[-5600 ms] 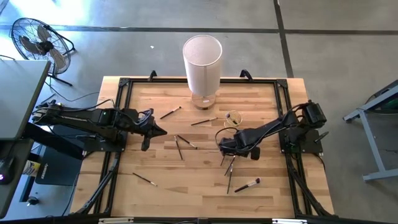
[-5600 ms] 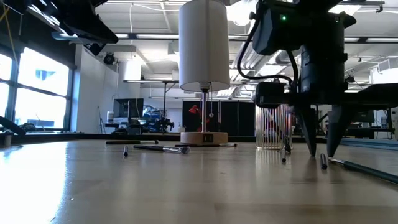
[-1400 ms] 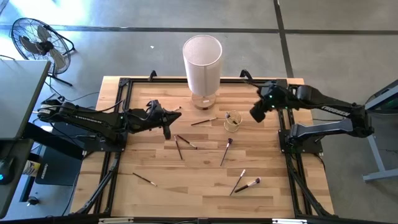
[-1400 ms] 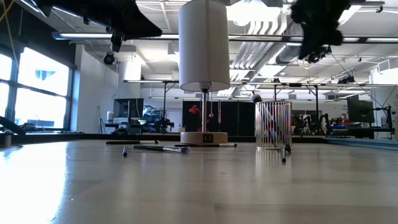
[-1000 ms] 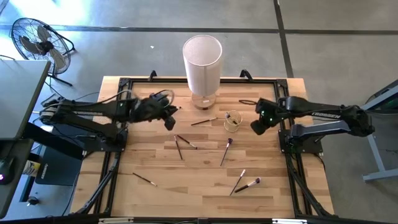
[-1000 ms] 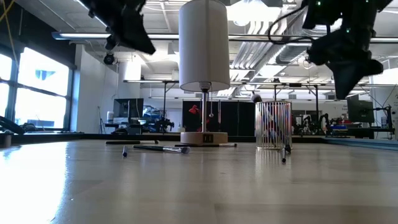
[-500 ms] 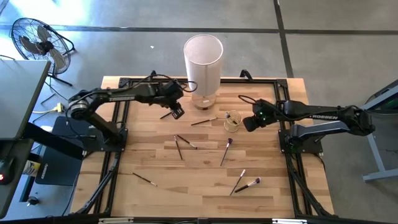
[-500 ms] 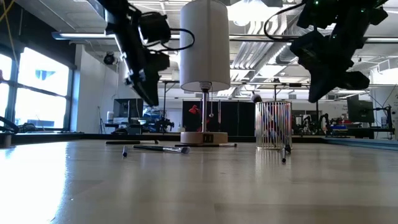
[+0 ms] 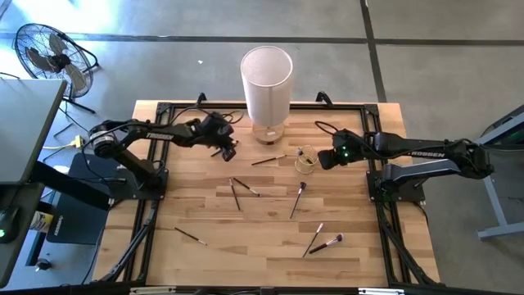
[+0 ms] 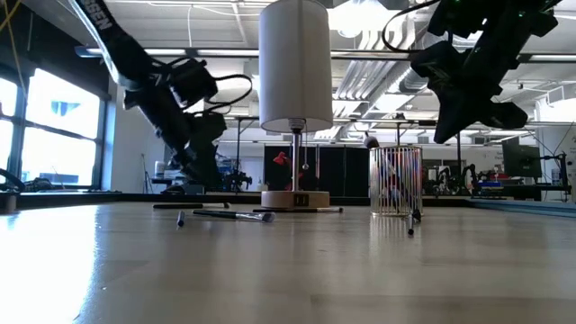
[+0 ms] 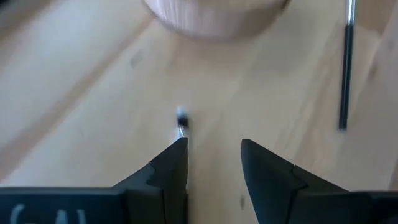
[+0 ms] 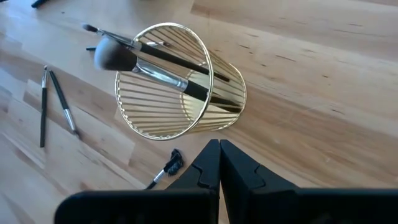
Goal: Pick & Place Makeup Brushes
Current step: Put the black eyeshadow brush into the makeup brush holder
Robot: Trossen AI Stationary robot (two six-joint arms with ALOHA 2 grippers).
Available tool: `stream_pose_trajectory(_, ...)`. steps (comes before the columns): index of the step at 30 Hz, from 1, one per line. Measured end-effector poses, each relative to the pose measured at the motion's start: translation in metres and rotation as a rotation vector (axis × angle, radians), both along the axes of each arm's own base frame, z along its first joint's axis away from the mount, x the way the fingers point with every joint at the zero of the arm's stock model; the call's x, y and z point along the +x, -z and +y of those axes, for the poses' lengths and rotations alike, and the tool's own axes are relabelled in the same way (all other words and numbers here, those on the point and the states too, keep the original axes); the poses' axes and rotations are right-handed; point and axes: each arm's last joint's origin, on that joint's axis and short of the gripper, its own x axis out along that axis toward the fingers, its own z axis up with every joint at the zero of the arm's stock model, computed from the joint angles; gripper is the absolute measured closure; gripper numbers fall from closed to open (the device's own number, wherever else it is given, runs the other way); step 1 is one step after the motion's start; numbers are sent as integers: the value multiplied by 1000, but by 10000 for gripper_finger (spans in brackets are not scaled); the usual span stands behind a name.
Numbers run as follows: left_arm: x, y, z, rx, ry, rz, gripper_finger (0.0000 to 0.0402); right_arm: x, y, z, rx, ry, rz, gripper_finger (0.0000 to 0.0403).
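Your left gripper (image 9: pixel 229 148) sits low over the far left part of the wooden table (image 9: pixel 205 262), just to the left of the tall white cylinder (image 9: pixel 267 82) and its round wooden base (image 11: pixel 214 15). Its fingers (image 11: pixel 168 171) are spread apart with nothing between them. Through the left wrist view you see a thin brush (image 11: pixel 182 124) lying on the wood just ahead of the gap, its small dark tip close to one finger, not yet between the two. A second dark stick (image 11: pixel 346 65) lies further off to the side, near the base.

Your right gripper (image 9: pixel 322 161) hangs above the table just beside the gold wire cup (image 9: pixel 306 159), on the cup's right side. Its fingers (image 12: pixel 219 163) are pressed together and empty. The right wrist view looks down at the cup, where a thick brush with a grey tuft (image 12: pixel 152 70) and a thinner one lean inside, heads up past the rim. Another brush's dark tuft (image 12: pixel 172 162) lies on the table right before the closed fingertips.

The remaining makeup brushes (image 9: pixel 298 199) are scattered on the table: a crossed pair (image 9: pixel 239 191) near the middle, one (image 9: pixel 268 159) between the cylinder and the cup, one (image 9: pixel 190 236) toward the near left, and two (image 9: pixel 320 241) at the near right. All are well apart from both grippers.
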Motion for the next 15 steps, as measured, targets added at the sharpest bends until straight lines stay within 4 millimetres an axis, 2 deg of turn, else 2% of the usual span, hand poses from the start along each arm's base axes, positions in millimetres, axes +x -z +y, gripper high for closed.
stream_pose_trajectory(4,-6,2,9,68,4,-22,254,1,-1,0,-2,1,-12,401)
stream_pose_trajectory(7,-3,3,18,114,19,-24,254,2,-2,-1,-9,3,-30,402)
stream_pose_trajectory(15,9,18,27,76,74,61,254,3,-3,-1,-7,27,-47,402)
